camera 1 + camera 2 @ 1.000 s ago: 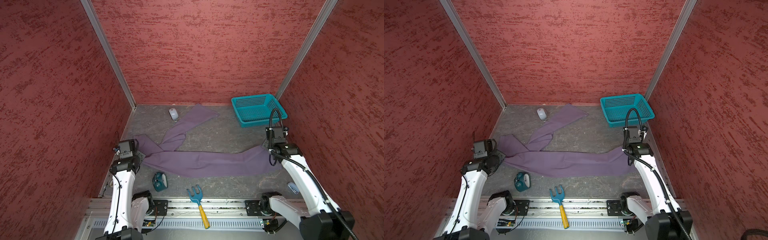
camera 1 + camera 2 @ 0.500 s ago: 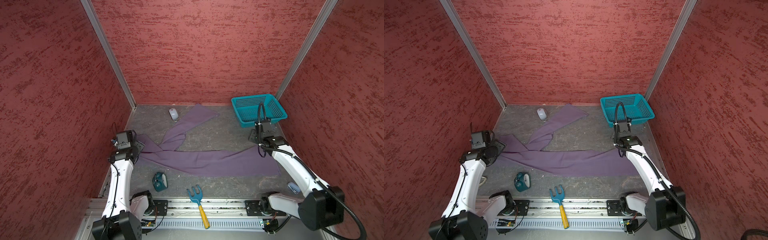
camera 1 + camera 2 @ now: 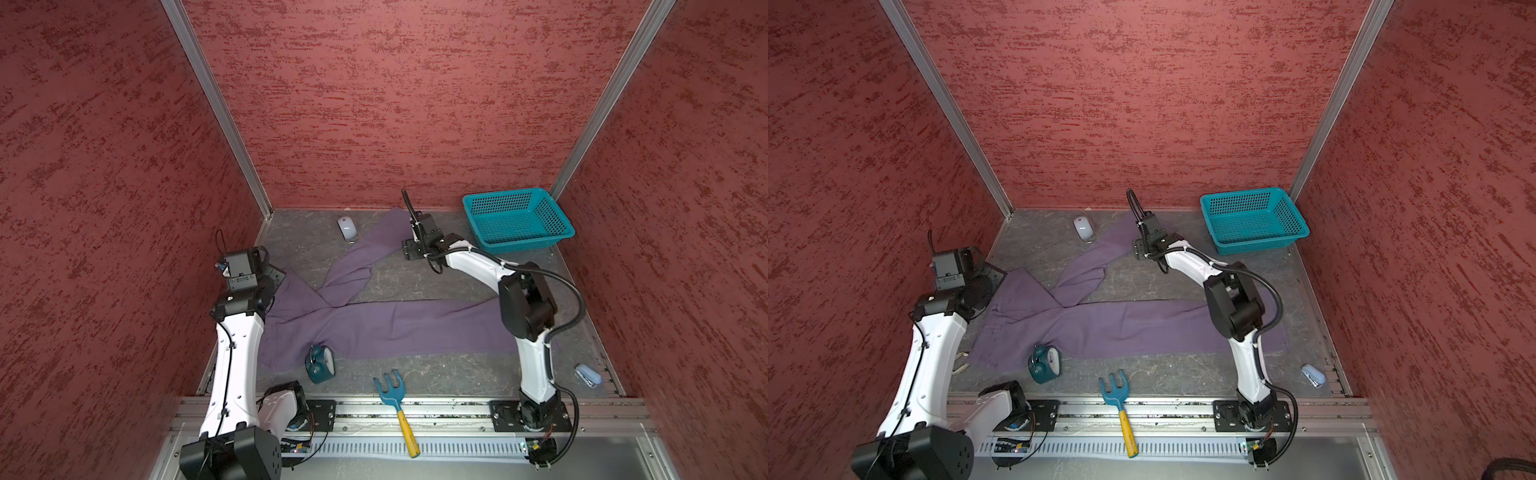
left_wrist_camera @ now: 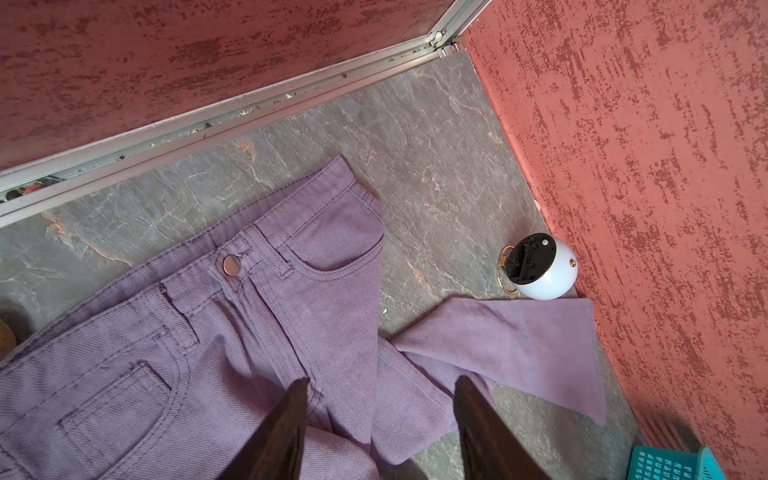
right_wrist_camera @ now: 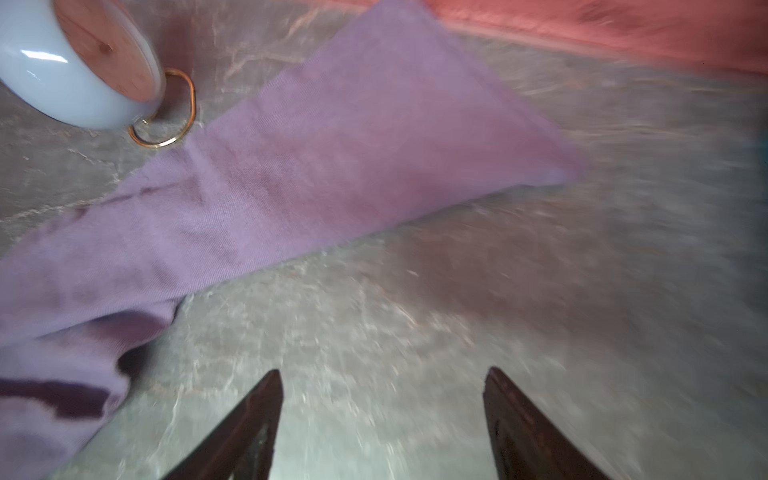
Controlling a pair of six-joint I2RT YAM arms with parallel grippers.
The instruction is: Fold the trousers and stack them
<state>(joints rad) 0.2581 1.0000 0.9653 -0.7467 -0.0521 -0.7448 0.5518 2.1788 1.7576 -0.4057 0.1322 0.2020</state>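
The left gripper [image 4: 380, 384] and right gripper [image 5: 382, 374] show jaws apart, empty; the soft, limp trousers [image 3: 374, 328] seem best pinched at waistband and hem.

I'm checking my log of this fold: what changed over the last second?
Both grippers released the trousers. The left gripper opened over the waist. The right gripper opened and swung from the near leg's hem to beside the far leg. The basket, rake and teal clock stayed put.
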